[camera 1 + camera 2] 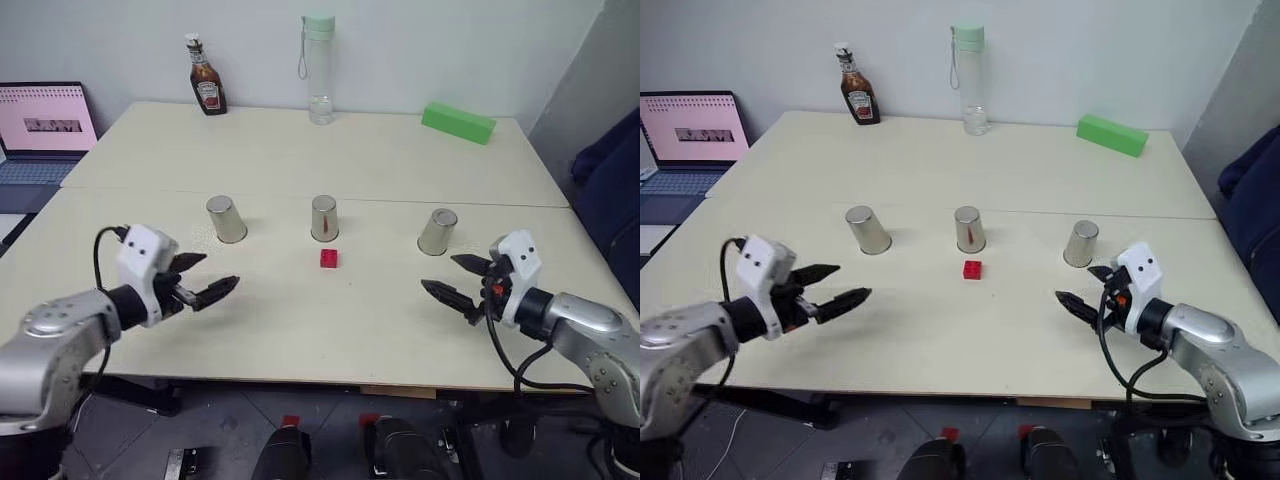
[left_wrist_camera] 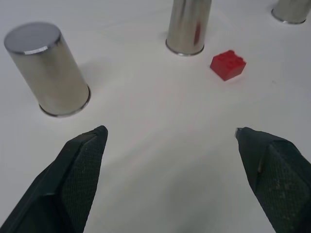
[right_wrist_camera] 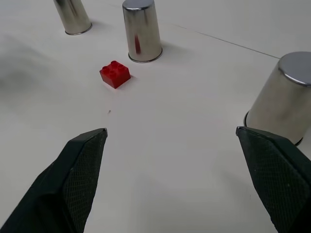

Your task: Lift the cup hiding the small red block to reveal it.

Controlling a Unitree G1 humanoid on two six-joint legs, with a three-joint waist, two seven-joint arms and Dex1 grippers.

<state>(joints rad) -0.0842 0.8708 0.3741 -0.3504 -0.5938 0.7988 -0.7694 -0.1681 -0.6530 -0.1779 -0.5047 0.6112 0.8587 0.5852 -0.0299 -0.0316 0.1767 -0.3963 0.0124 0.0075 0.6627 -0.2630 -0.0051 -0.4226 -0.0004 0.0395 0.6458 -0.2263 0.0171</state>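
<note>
Both sets of fingers are spread wide with nothing between them, held well above the pale desk point(image 1: 300, 330) near its front edge — the left fingers point(image 1: 205, 280) on one side, the right fingers point(image 1: 455, 283) on the other, well apart and angled inward toward each other. Between and beyond them three shiny metal cups stand upside down in a row: the left cup point(image 1: 226, 219) just ahead of the left fingers, the middle cup point(image 1: 324, 218) about midway between the two pairs of fingers, and the right cup point(image 1: 438, 231) just beyond the right fingers and close to them. The small red block point(image 1: 329, 258) lies uncovered on the desk, just in front of the middle cup on the side nearer the fingers, apart from all three cups and touched by neither pair; its red shows as a reflection on the middle cup's wall. Far beyond the fingers, along the back of the desk, stand a ketchup bottle point(image 1: 206, 88), a tall clear bottle point(image 1: 319, 68) with a pale green cap, and a long green block point(image 1: 458, 122) — the last nearer the right side. An open laptop point(image 1: 42, 128) sits off past the left fingers.
</note>
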